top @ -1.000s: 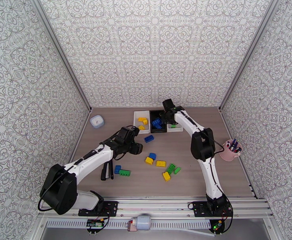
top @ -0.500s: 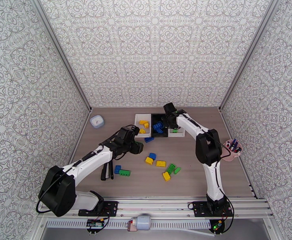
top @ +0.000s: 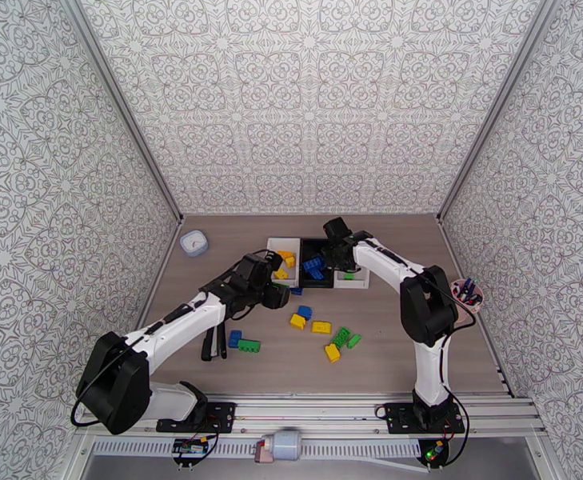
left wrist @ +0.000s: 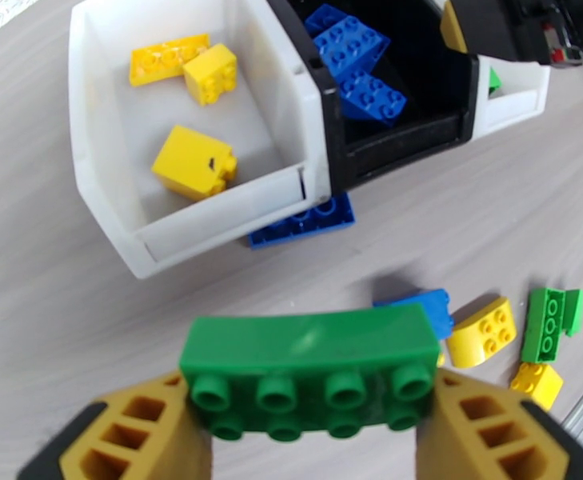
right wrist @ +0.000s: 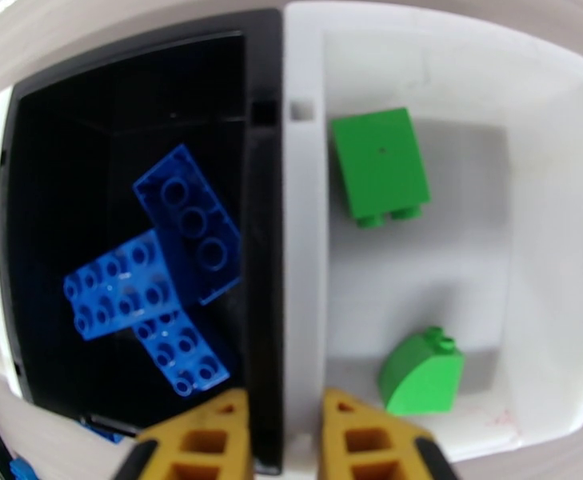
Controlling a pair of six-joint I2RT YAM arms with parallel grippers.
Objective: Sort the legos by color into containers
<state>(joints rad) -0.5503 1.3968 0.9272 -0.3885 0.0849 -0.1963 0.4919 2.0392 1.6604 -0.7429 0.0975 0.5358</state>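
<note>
Patterned walls close in on the wood-grain table (top: pixel 419 346), where your left gripper (left wrist: pixel 315 422), jaws half apart, clamps a long green lego (left wrist: pixel 311 354) by its ends, just short of the containers (top: pixel 353 282). These stand side by side: the left white bin (left wrist: pixel 87 154) with yellow legos (left wrist: pixel 193 162), the black bin (right wrist: pixel 123 90) with blue legos (right wrist: pixel 187 222), the right white bin (right wrist: pixel 467 258) with two green legos (right wrist: pixel 379 166). Your right gripper (right wrist: pixel 285 442) pinches the last two bins' meeting walls. Loose legos (top: pixel 321 327) lie nearer you.
</note>
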